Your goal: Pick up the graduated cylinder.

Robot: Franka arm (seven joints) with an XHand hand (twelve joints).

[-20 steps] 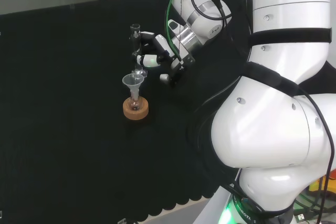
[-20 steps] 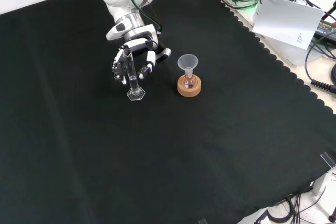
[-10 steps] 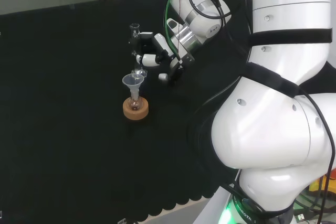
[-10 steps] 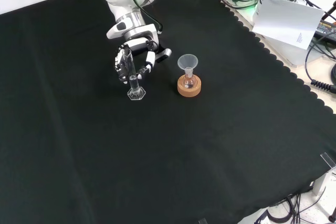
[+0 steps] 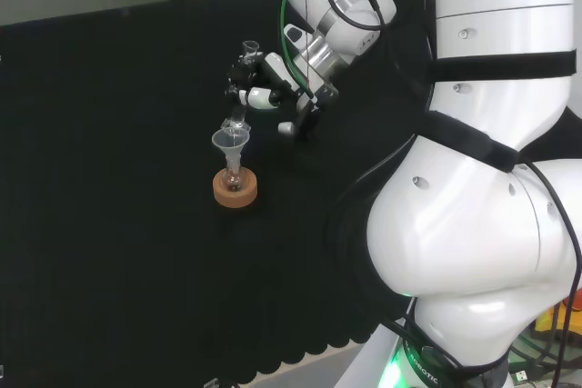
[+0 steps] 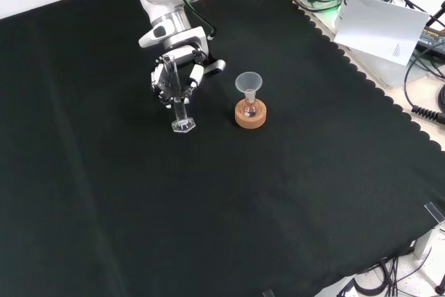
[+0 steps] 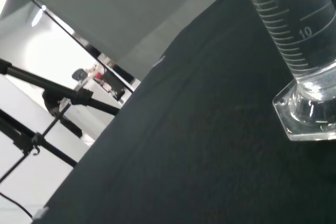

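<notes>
The graduated cylinder [image 6: 181,110] is a slim clear glass tube on a hexagonal foot. The hand [image 6: 174,78] is shut on its upper part, with the fingers curled round the tube. In the head view the cylinder [image 5: 249,48] leans with its mouth toward the arm, and the hand [image 5: 270,90] grips it from the right. The wrist view shows the tube's scale marks and the foot [image 7: 310,114] just over the black cloth; whether the foot touches the cloth I cannot tell.
A small flask with a clear funnel [image 6: 248,82] stands in a cork ring [image 6: 251,115], just right of the cylinder in the front view. In the head view the funnel [image 5: 230,141] sits directly in front of the cylinder's foot. White paper [image 6: 381,27] and cables lie beyond the cloth's scalloped edge.
The hand has closed further round the cylinder and tipped it; in the head view its mouth has shifted right, toward the arm. The foot has barely moved. The flask and funnel have stayed put.
</notes>
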